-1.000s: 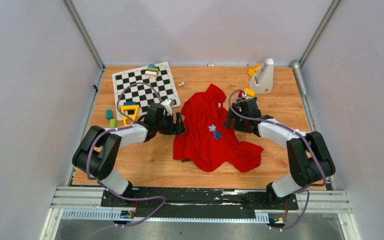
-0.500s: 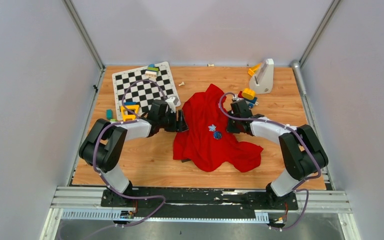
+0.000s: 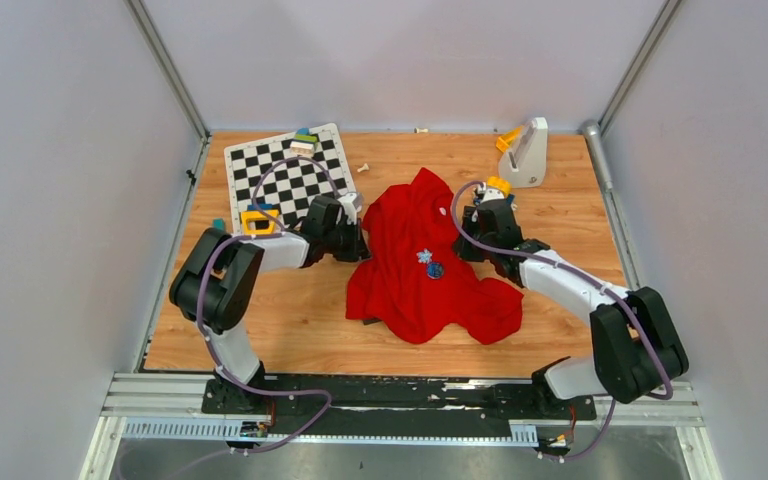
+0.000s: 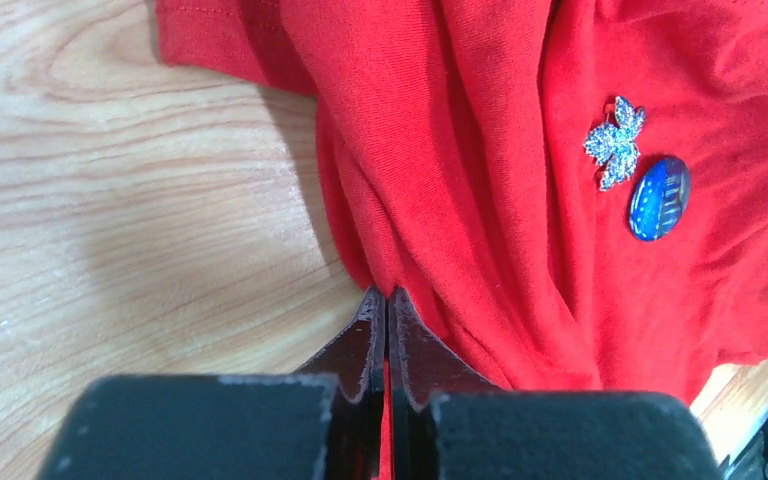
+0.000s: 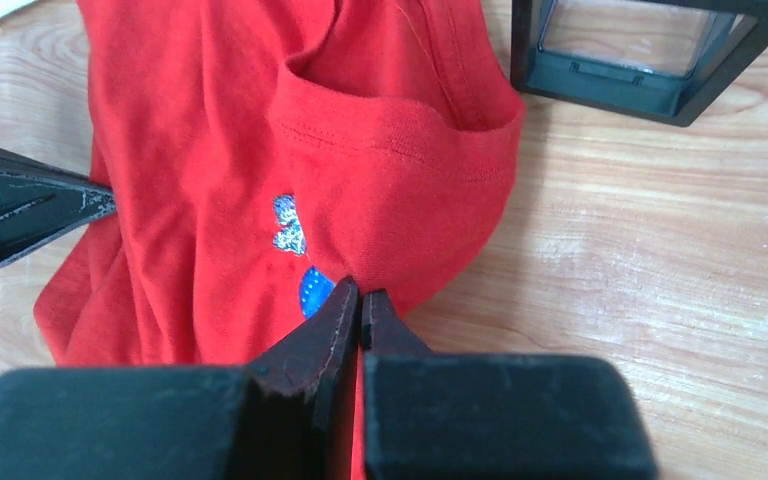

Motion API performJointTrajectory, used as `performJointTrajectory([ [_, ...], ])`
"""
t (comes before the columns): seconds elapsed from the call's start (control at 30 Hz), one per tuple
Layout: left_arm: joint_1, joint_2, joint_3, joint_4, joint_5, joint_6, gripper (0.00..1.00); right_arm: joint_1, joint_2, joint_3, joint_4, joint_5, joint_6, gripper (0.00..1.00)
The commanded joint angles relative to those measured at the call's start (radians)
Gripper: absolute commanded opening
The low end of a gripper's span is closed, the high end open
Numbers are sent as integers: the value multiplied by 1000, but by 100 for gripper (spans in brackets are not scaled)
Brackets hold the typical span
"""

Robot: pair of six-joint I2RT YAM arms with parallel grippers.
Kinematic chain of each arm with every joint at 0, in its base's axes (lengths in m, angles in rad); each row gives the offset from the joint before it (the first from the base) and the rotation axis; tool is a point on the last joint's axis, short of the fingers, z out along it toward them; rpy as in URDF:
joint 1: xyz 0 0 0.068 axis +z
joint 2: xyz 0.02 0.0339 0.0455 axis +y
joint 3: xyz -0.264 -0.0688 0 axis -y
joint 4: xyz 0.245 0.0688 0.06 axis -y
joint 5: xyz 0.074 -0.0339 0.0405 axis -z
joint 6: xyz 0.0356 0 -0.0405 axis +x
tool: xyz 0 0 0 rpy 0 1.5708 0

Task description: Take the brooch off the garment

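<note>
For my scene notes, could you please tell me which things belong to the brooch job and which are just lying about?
Job: garment, silver brooch, blue oval pin, left gripper, right gripper.
Lying about: checkerboard, toy blocks, white stand, clear box.

The garment (image 3: 410,285) is plain bright red, its hem stitched in the same red. On it the brooch (image 4: 615,142) glitters silver with a pale blue cast. The oval badge (image 4: 659,197) just beside it is deep glossy blue with faint lighter streaks. The bench (image 3: 570,215) is light honey-coloured wood with wavy grain. The chessboard (image 3: 290,175) is checked black and white. The stand (image 3: 527,155) is off-white. The left claw (image 4: 388,300) and the right claw (image 5: 360,292) are black (a sliver of red shows between the fingers of each).
</note>
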Motion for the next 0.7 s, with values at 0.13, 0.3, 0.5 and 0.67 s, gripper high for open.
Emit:
performJointTrajectory([
  [0.13,71,-190,220,-247,-4,-34,0,-9,-33,250,-142,50,-1,0],
  [0.3,148,-348,351,-443,-34,-38,0,-11,-58,392,-232,-23,0,0],
  [0.5,241,-564,412,-637,-163,-32,0,5,-114,486,-251,-238,1,0],
  [0.67,316,-687,512,-778,-367,-1,0,134,-58,672,-316,-306,-8,0],
])
